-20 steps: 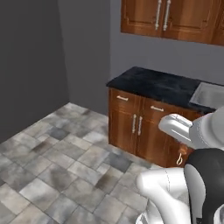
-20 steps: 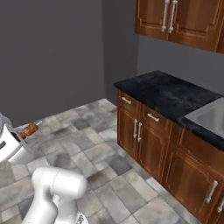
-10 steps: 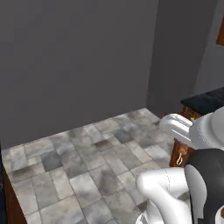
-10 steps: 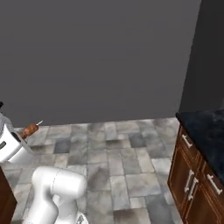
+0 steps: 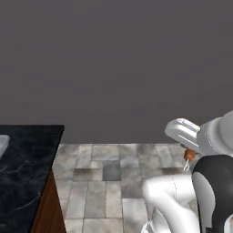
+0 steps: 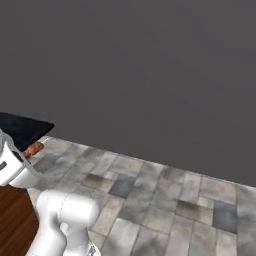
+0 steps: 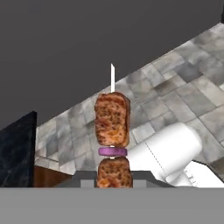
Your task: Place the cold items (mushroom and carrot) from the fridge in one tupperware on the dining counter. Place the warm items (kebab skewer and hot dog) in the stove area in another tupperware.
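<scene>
Kebab skewer (image 7: 112, 140) sits clamped in my gripper (image 7: 113, 181), jaws pinched narrow on its lower end, and it stands up out of my hand in the hand view: a browned chunk of meat low down, a purple onion slice above it, a bigger browned chunk over that, and the bare pale tip of the stick at the top. From the left base view, a bit of the skewer (image 5: 189, 156) peeks out under my wrist; from the right base view, it (image 6: 33, 149) juts out to the side, above the floor. Grey stone floor tiles (image 5: 109, 173) lie below me, and a plain dark grey wall (image 6: 150, 75) stands ahead. The dining counter (image 5: 22, 173), black with pale veins on a brown base, lies off to my left.
</scene>
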Available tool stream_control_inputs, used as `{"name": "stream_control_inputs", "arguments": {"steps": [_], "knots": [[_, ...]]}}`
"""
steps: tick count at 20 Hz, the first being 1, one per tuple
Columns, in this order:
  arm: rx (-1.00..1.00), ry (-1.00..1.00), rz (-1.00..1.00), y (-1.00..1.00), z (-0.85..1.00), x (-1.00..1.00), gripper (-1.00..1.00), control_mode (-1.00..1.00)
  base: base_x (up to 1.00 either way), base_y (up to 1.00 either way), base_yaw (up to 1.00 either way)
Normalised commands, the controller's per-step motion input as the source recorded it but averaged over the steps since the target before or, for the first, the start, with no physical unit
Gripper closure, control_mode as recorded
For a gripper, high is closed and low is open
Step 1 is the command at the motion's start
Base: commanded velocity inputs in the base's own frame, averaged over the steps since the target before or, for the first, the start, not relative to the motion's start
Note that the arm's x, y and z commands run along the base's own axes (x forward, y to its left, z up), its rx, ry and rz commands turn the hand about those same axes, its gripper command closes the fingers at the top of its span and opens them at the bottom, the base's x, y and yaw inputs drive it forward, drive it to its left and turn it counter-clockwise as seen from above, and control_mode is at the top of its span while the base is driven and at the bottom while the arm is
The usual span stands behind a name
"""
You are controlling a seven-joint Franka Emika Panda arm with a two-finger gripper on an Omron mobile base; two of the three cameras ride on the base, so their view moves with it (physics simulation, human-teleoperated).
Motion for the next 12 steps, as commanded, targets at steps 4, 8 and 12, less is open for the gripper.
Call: {"name": "stream_control_inputs", "arguments": {"steps": [4,8,12], "knots": [[0.00,0.00,0.00,0.00,0.00,0.00,1.00,1.00,1.00,-0.20,0.70],[0.00,0.00,0.00,0.00,0.00,0.00,1.00,1.00,1.00,-0.27,0.64],[0.00,0.00,0.00,0.00,0.00,0.00,1.00,1.00,1.00,-0.33,0.59]]}}
